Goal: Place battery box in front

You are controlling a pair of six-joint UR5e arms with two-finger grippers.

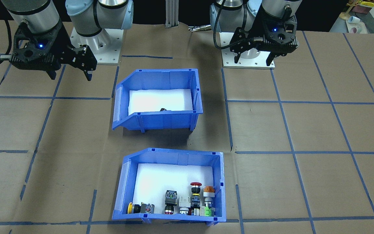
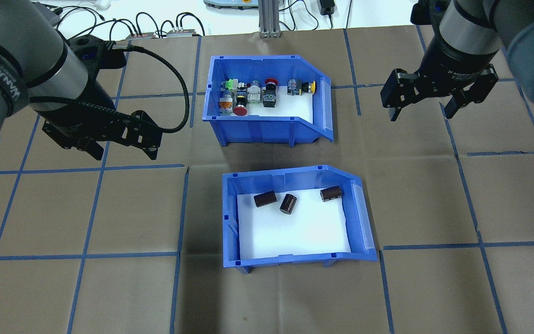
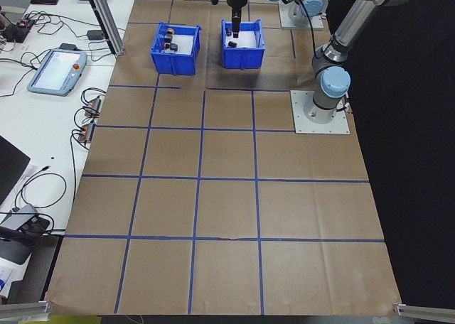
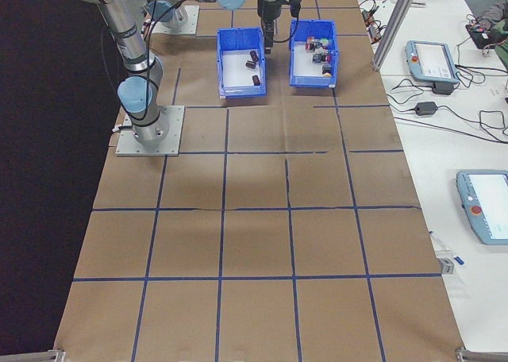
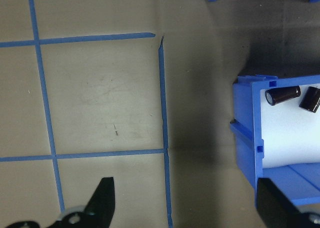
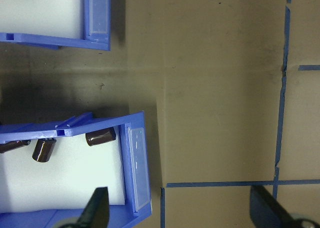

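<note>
While both arms hang above the table with nothing held, we log the overhead view first: the battery box (image 2: 295, 218) sits on the near side, close to the robot, three dark cells (image 2: 288, 203) on its white foam. The switch bin (image 2: 267, 106) stands just beyond it, a strip of bare table between them. The left gripper (image 2: 121, 141) hovers left of that gap, fingers spread and empty; the right gripper (image 2: 422, 102) hovers to the right, also spread and empty.

From the front-facing camera, the battery box (image 1: 157, 100) lies nearer the robot base, the switch bin (image 1: 170, 185) nearer the operators' edge. We judge no step begun; the box is ungrasped.

Along the left side view, both bins (image 3: 210, 43) are small at the far end; little more can be told.

The left wrist camera shows the box's back corner (image 5: 255, 133) to the right of its open fingers (image 5: 102, 200). The right wrist camera shows the sloped front lip (image 6: 136, 168) beside its open fingers (image 6: 97, 210).

Next move, in our judgement: close on a wall of the box and carry it. If "front" means the operators' side, the switch bin stands in the way and must be shifted or bypassed. The cells are loose and may roll.
</note>
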